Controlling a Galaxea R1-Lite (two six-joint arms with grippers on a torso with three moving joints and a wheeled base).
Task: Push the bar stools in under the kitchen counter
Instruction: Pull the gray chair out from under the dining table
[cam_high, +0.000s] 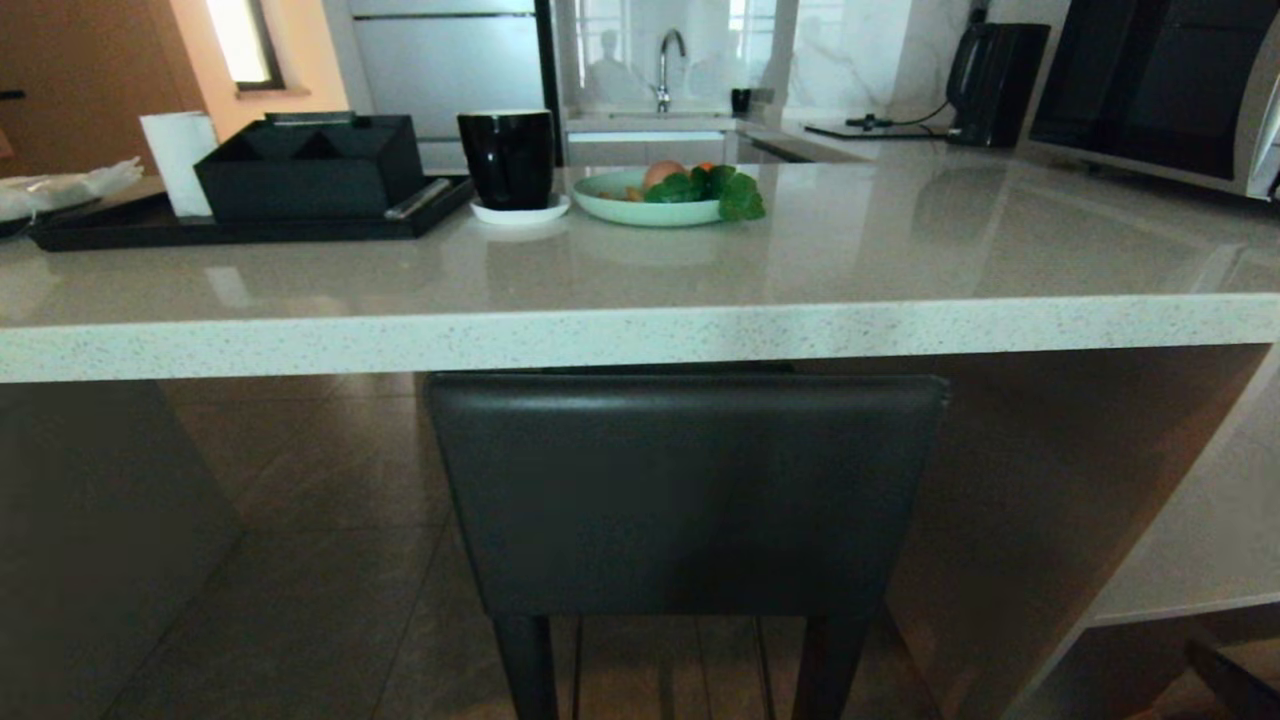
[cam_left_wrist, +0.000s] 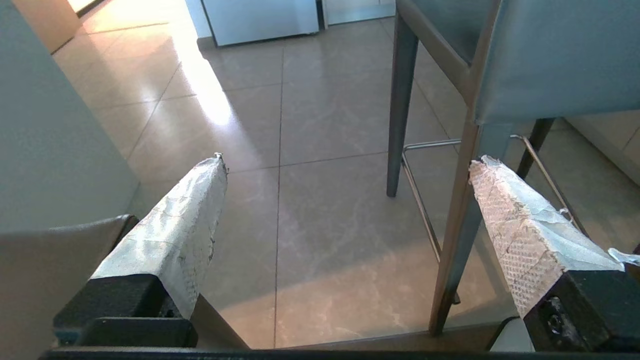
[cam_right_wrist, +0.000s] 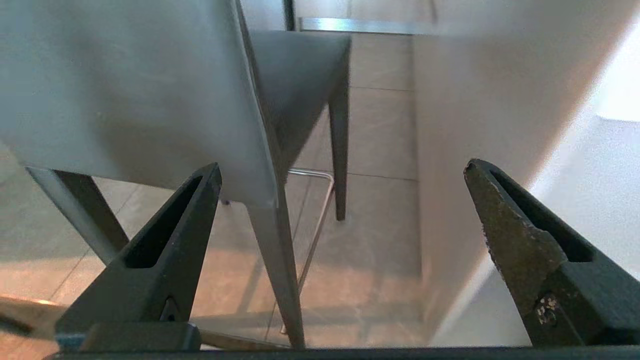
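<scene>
We hold our left pincer (cam_left_wrist: 345, 165) spread wide and empty, its two tape-wrapped fingers (cam_left_wrist: 185, 220) well apart above the tiled floor (cam_left_wrist: 320, 120). Ahead of it and toward the side of its other finger stands a bar stool (cam_left_wrist: 545, 55), whose padded backrest and slim rear leg rise just beside that fingertip; we cannot tell whether they touch. A thin metal footrest bar (cam_left_wrist: 420, 200) runs between the stool's legs, lower and farther from the pincer.

Our right pincer (cam_right_wrist: 342, 170) is likewise released, bare dark fingers (cam_right_wrist: 165, 250) parted with nothing between them. The same stool's backrest (cam_right_wrist: 130, 85) fills the space in front of and above one finger, the rear leg (cam_right_wrist: 277, 270) dropping down between the two fingers (nearer the one under the backrest). Beyond the other finger lies the pale slab side panel (cam_right_wrist: 480, 100) of the bench.

From the head camera neither pincer shows. The stool's backrest (cam_high: 685, 490) sits directly below the front edge of the bench (cam_high: 640, 335), its top just under the speckled stone slab, the seat hidden behind it. On the bench top farther off stand a black mug (cam_high: 507, 158) on a white saucer, a plate of greens (cam_high: 665, 195), and a dark tray (cam_high: 240, 225) carrying a black box.
</scene>
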